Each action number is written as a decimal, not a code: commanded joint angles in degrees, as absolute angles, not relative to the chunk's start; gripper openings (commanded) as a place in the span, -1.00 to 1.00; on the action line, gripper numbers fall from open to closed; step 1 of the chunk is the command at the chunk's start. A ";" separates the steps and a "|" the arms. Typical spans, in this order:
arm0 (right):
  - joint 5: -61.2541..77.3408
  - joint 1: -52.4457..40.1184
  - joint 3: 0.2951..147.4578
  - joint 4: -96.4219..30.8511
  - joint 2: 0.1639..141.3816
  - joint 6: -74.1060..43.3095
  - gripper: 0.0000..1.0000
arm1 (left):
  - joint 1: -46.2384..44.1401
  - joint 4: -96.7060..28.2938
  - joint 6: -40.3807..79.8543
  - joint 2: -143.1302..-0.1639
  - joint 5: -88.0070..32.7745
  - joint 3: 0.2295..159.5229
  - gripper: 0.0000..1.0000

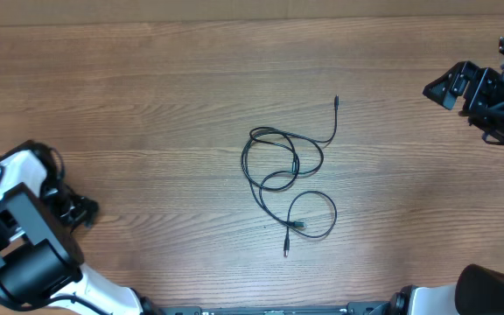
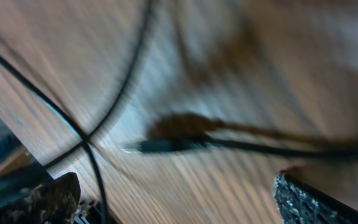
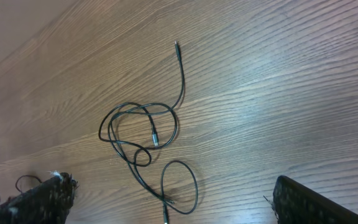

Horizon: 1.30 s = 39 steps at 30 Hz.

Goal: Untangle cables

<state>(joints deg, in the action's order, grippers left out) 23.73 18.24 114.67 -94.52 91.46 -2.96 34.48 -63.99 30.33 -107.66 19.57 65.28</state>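
The cables (image 1: 285,166) lie in the middle of the wooden table as thin black cords in overlapping loops. One plug end points to the far side (image 1: 336,100) and another to the near side (image 1: 286,252). The right wrist view shows the same cables (image 3: 143,134) ahead of my right gripper (image 3: 179,205), which is open with the loops lying well below its fingers. In the overhead view my right gripper (image 1: 442,87) is at the far right, well apart from the cables. My left gripper (image 1: 82,210) is at the near left, open, away from them.
In the left wrist view my left gripper (image 2: 176,208) is open over wood grain. Blurred dark cords (image 2: 104,112) cross close to the lens, and I cannot tell what they belong to. The arm bases (image 1: 24,254) stand along the near edge.
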 commanded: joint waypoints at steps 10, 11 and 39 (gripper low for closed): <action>23.59 17.96 114.65 -94.41 91.42 -2.96 1.00 | 49.98 -57.45 30.87 -108.27 19.57 65.01 1.00; 23.62 17.96 114.65 -94.41 91.42 -2.96 1.00 | 50.48 -56.07 30.87 -108.27 19.42 65.01 1.00; 24.47 17.96 114.65 -93.58 91.42 -3.16 1.00 | 53.93 -57.23 32.10 -108.36 19.16 87.96 1.00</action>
<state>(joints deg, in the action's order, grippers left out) 23.83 18.22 114.67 -94.04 91.46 -2.98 53.76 -56.05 31.42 -107.94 19.09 85.73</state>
